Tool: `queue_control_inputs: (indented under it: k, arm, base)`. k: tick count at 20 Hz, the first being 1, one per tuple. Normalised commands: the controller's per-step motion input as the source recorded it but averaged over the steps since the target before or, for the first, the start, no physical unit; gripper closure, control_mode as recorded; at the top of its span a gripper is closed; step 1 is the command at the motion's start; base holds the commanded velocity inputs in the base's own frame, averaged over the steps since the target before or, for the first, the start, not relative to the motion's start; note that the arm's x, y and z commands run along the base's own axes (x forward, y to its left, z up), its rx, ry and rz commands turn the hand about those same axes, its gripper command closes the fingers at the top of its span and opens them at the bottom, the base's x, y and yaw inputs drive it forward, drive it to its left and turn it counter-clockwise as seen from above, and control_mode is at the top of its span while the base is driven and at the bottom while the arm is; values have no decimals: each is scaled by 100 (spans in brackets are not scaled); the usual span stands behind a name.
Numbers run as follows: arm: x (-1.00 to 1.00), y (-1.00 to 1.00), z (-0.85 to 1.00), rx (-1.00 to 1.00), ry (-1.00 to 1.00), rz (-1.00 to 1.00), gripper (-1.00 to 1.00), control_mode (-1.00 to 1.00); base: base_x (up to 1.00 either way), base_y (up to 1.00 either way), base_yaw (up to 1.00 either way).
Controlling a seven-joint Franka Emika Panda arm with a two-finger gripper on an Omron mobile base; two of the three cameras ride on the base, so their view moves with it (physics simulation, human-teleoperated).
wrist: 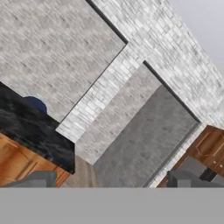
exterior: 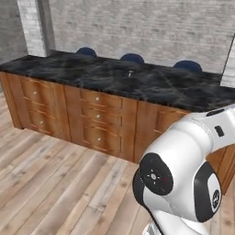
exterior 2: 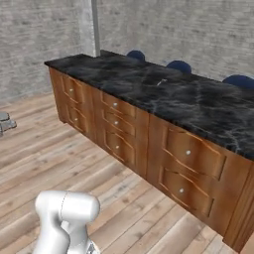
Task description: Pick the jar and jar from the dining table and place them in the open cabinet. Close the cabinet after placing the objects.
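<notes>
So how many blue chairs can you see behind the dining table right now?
3. Their blue backs show above the far edge of the dining table: left chair, middle chair, right chair. Only the tops are visible, so more may be hidden.

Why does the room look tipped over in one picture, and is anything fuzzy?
Hand view: camera rolled with the hand, so the brick walls and the dining table slant. Left base view: the arm's near joint looms large and soft-edged. Right base view: even light, no glare on the table's marble.

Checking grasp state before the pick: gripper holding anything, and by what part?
Nothing held. The gripper is open, fingertips apart with only wall and floor between them, away from the table.
</notes>
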Motion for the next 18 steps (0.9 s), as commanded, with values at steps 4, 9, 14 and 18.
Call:
queue_control_inputs:
  k: [4,9,14,18]
  arm:
    - [0,0,0,0,0,0,-100,100]
    - [0,0,0,0,0,0,-100,100]
    - [0,0,0,0,0,0,-100,100]
    - [0,0,0,0,0,0,-100,100]
  base:
    - [79,34,-35]
    - [92,50,-34]
    - [93,51,-34]
    - [86,50,-33]
